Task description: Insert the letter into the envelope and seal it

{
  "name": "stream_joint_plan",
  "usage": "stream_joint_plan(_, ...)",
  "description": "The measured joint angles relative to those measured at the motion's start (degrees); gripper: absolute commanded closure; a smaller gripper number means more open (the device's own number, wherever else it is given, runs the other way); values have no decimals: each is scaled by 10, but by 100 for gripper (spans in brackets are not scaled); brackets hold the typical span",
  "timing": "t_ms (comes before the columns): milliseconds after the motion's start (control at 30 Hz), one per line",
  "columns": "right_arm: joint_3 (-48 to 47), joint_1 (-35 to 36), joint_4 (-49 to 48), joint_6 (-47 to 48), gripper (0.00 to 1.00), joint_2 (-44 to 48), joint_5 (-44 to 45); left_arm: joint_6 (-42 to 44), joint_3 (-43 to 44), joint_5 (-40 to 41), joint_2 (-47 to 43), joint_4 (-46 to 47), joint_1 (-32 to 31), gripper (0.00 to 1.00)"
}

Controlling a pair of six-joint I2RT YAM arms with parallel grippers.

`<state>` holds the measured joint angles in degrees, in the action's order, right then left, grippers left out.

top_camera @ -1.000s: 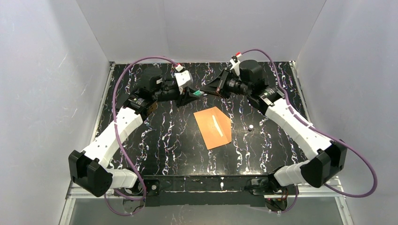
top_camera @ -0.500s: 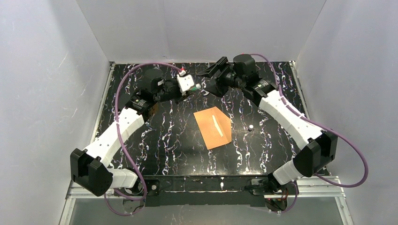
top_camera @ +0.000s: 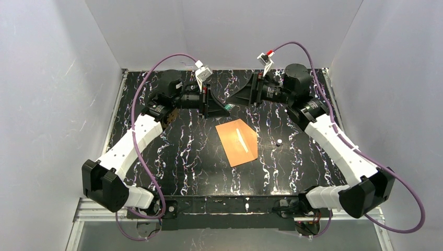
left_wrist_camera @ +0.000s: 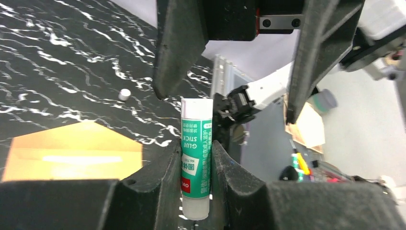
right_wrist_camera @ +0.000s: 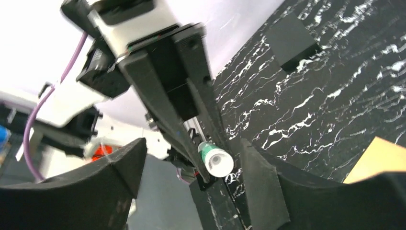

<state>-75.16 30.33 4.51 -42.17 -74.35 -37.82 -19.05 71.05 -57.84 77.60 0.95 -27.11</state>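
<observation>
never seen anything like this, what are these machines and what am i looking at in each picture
These are two robot arms bolted at the near edge of a black marbled table. Each ends in a two-finger gripper. The wide picture looks down from above and behind them. The other two pictures come from small cameras on each wrist, so each shows its own dark fingers up close. On the table lies a flat orange-brown envelope, with a small white cap-like piece beside it. The left gripper is shut on a green and white glue stick. The right gripper faces it with its jaws wide open, holding nothing.
</observation>
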Motion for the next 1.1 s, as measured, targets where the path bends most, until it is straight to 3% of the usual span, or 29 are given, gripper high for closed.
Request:
stream_joint_plan(100, 0, 1, -10, 23, 35, 13, -44, -42, 12, -28, 7, 10, 0, 100)
stream_joint_plan(233, 1, 0, -22, 28, 30, 15, -64, -67, 21, -50, 9, 21, 0, 100)
stream_joint_plan(533, 21, 1, -31, 30, 34, 17, -58, -64, 21, -63, 9, 25, 0, 100)
stream_joint_plan(700, 24, 1, -40, 8, 54, 16, -54, -49, 21, -50, 8, 25, 0, 100)
stream_joint_plan(933, 26, 0, -47, -29, 73, 1, -30, -4, 21, -7, 3, 26, 1, 100)
stream_joint_plan(1100, 25, 0, -47, -35, 87, 0, -4, -2, 21, 11, 3, 24, 3, 64)
